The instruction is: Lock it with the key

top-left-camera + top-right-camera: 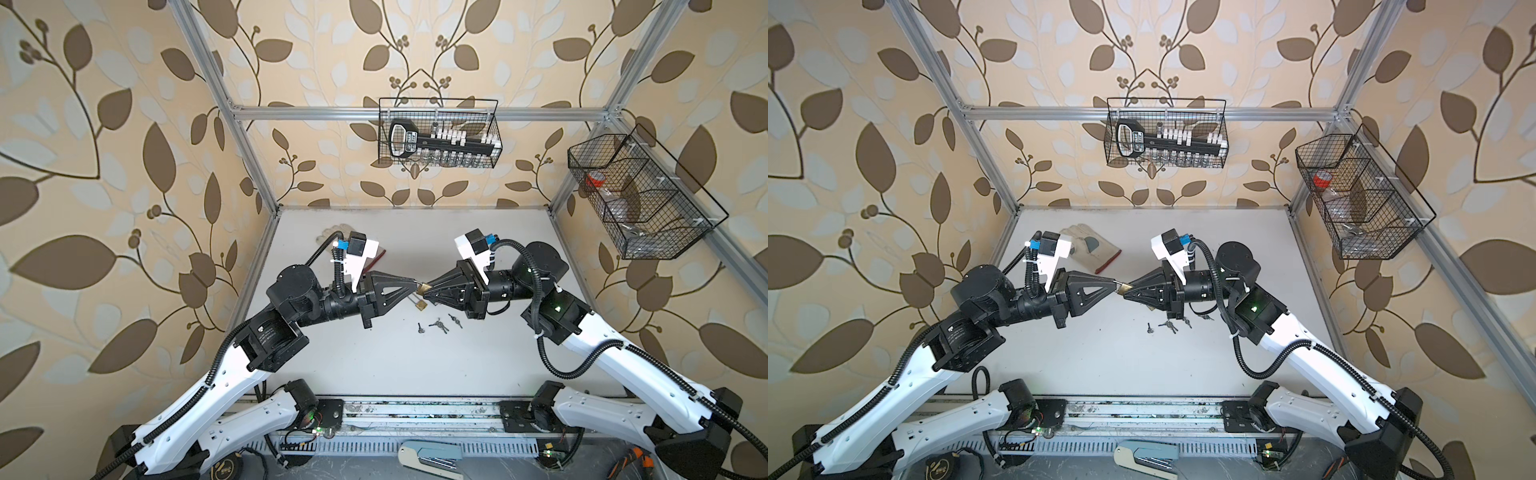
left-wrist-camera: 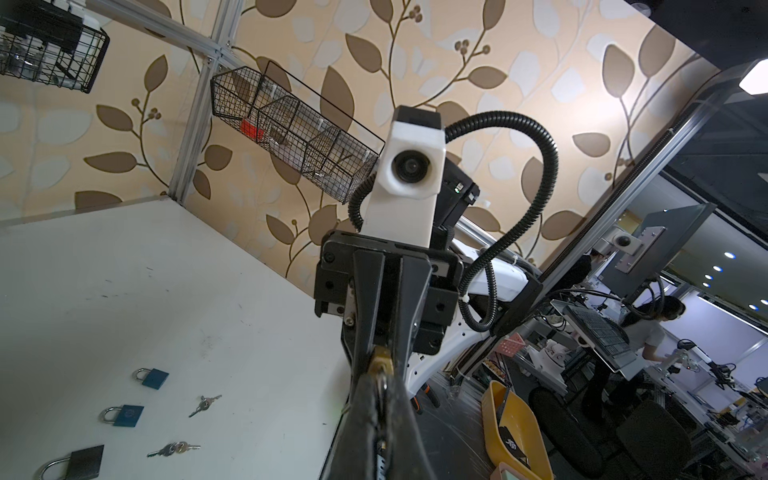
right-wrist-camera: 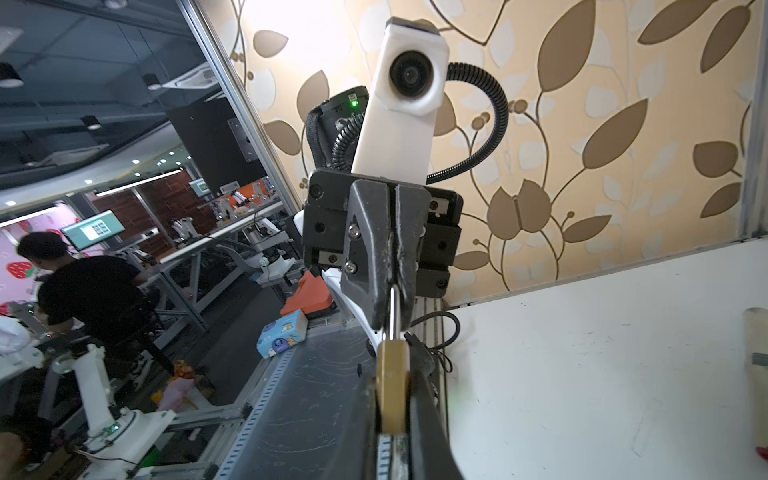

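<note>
While both arms reach toward each other over the middle of the table, the two grippers meet nose to nose, lifted clear of the surface. The right gripper is clamped on the body of a brass padlock. In the right wrist view you can see the brass padlock squeezed between its fingers.

The left gripper is pinched tight on a thin silver piece that runs straight into the end of that lock. Key or shackle? Honestly can't tell, since it's edge-on and tiny in both top views.

Other stuff lying around:
- A second brass lock sits on the table just below where the grippers meet.
- There are some loose keys a bit nearer the front.
- A work glove lies flat toward the back, behind the left gripper.
- The left wrist view also catches two blue padlocks and a dark padlock lying flat — with two key bunches beside them.
- Two wire baskets hang on the walls, one at the back and one on the right side.
</note>
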Robot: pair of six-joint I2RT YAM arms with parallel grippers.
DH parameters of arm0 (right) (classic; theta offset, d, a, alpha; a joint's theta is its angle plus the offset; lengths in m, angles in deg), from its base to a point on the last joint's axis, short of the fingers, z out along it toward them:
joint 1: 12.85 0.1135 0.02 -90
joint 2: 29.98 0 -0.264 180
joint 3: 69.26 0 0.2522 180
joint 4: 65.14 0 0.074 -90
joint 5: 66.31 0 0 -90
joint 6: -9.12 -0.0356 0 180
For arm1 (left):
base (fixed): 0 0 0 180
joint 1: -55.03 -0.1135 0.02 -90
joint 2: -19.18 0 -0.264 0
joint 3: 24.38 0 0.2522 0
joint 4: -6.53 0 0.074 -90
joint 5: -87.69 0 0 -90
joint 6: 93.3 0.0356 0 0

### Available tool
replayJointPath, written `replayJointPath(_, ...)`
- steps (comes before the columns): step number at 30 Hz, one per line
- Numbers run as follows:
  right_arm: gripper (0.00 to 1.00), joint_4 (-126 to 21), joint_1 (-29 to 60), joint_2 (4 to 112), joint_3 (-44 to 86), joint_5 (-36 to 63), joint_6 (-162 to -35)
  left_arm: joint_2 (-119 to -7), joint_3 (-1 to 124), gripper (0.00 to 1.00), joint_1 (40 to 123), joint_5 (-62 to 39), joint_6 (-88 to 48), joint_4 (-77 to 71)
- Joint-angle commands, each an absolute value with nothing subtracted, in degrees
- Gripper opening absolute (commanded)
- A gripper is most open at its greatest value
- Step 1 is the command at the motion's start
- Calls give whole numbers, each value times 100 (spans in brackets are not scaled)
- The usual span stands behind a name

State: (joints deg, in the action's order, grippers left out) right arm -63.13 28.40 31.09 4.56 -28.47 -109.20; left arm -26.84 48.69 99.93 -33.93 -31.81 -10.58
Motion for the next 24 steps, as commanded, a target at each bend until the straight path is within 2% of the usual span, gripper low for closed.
replayJointPath(1,0,-7656,2904,3275,710,-3168,-12016,-2794,4649,0,10038,-3814,-2990,-1549)
replayJointPath(4,0,-7926,2906,3352,757,-3274,-12486,-2778,4683,0,10038,-3755,-2809,-1722)
replayJointPath(10,0,-7895,2898,3412,814,-3151,-12520,-2917,4696,0,10038,-3850,-2737,-1751)
replayJointPath(16,0,-7072,2940,3364,1074,-2528,-11476,-3031,4474,0,10106,-4038,-2969,-1521)
replayJointPath(21,0,-6817,2935,3470,1301,-2429,-11137,-3282,4335,0,10569,-3924,-2901,-1663)
replayJointPath(24,0,-6436,2936,3344,1277,-2414,-10665,-3055,4319,0,10574,-3395,-2921,-1834)
